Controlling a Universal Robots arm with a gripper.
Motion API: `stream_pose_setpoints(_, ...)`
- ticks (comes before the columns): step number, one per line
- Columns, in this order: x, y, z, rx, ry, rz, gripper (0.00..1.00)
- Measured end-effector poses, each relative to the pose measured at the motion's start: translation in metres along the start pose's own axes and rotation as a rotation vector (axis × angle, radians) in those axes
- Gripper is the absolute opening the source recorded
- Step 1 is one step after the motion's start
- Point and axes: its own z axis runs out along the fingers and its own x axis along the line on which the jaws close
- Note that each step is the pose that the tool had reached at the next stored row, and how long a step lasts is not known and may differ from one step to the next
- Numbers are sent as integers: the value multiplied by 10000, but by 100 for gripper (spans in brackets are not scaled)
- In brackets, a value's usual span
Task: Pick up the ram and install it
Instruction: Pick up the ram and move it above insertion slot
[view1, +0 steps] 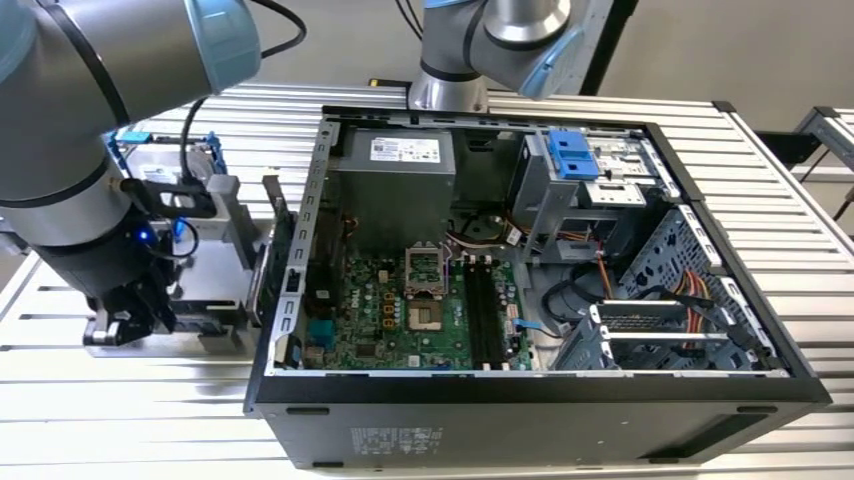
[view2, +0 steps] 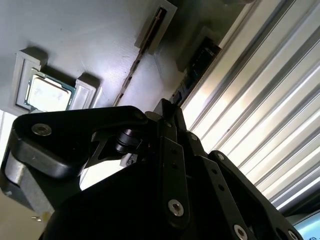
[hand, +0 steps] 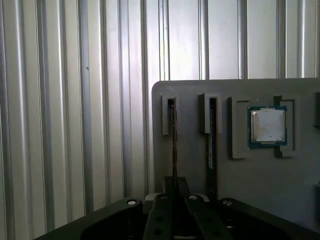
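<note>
One claw (hand: 176, 186) is seen nearest in the first wrist view. Its black linked fingers are drawn together on the thin edge of the ram (hand: 173, 145), which is stood on edge in a narrow slot of a grey moulded holder (hand: 280, 190). The stretch of the ram between the fingers is hidden by them. Two sticks are counted in all: a second ram stick (hand: 212, 145), dark green along its edge, is held upright in the neighbouring slot, just beside the first and apart from the claw. The chips on both sticks cannot be made out, since only the edges are presented. One square processor chip (hand: 268, 125), with a dull silver lid and a blue-green border, is laid flat in a recess further along the holder. The holder is carried by a surface (hand: 75, 125) of ribbed, brushed metal. In the exterior view, one grey arm (view1: 80, 150) with pale blue joint caps is posed low over the holder at the exterior view's left. One open black computer case (view1: 534, 420) is laid beside it, and its green motherboard (view1: 400, 310) is exposed, with two long black memory slots (view1: 483, 310).
</note>
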Motion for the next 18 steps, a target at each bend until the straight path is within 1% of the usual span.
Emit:
stream_pose_setpoints(4, -1, 0, -22, 1, -1, 0, 0)
stream_pose_setpoints(18, -1, 2, -64, 0, 1, 0, 0)
